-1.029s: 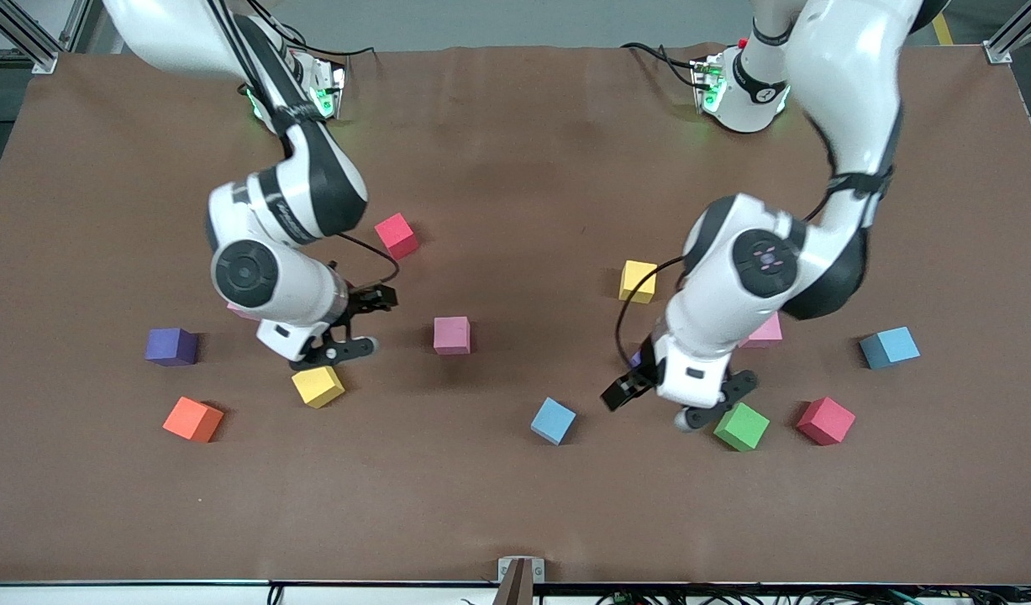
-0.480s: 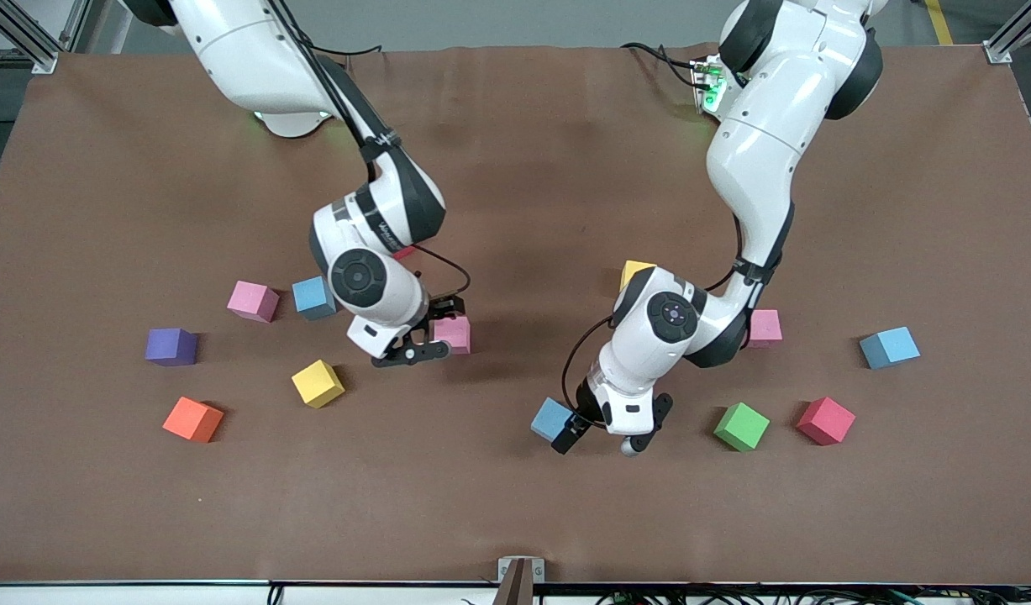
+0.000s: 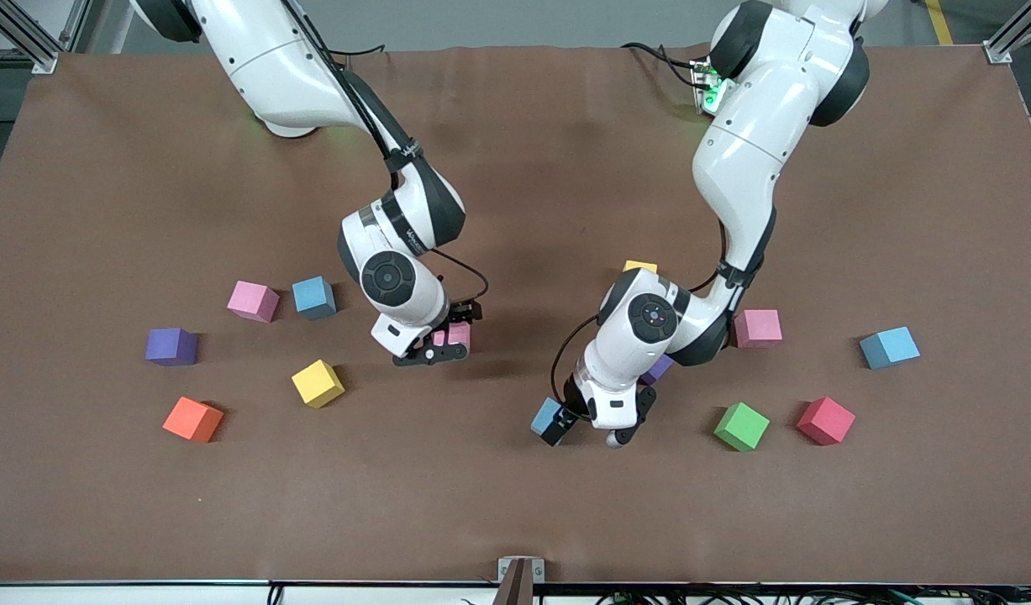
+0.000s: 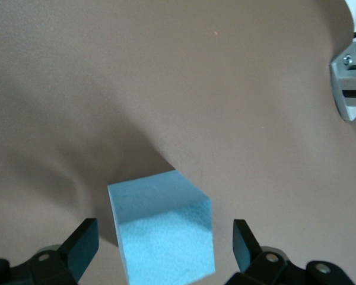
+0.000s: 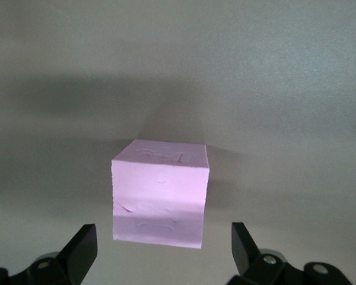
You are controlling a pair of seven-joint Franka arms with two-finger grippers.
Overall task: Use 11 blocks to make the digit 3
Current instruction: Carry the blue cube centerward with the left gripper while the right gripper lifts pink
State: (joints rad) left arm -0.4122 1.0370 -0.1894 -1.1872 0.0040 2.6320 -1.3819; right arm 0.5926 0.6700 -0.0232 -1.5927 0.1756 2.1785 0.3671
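My right gripper (image 3: 431, 349) hangs open just over a pink block (image 3: 458, 334) near the table's middle. In the right wrist view that pink block (image 5: 160, 193) sits on the cloth between the spread fingers (image 5: 83, 246), untouched. My left gripper (image 3: 603, 424) is open and low over a blue block (image 3: 547, 416). In the left wrist view the blue block (image 4: 163, 228) lies between the fingers (image 4: 243, 243) with gaps on both sides. A purple block (image 3: 658, 367) and a yellow block (image 3: 640, 266) peek out from under the left arm.
Toward the right arm's end lie pink (image 3: 252, 300), blue (image 3: 314, 297), purple (image 3: 171, 345), yellow (image 3: 318, 383) and orange (image 3: 193, 419) blocks. Toward the left arm's end lie pink (image 3: 758, 328), blue (image 3: 889, 347), green (image 3: 741, 426) and red (image 3: 826, 420) blocks.
Both arms swung toward the table's middle. The right gripper went from the yellow block to the pink one. The left gripper went from the purple block to the blue one. Both stayed open.
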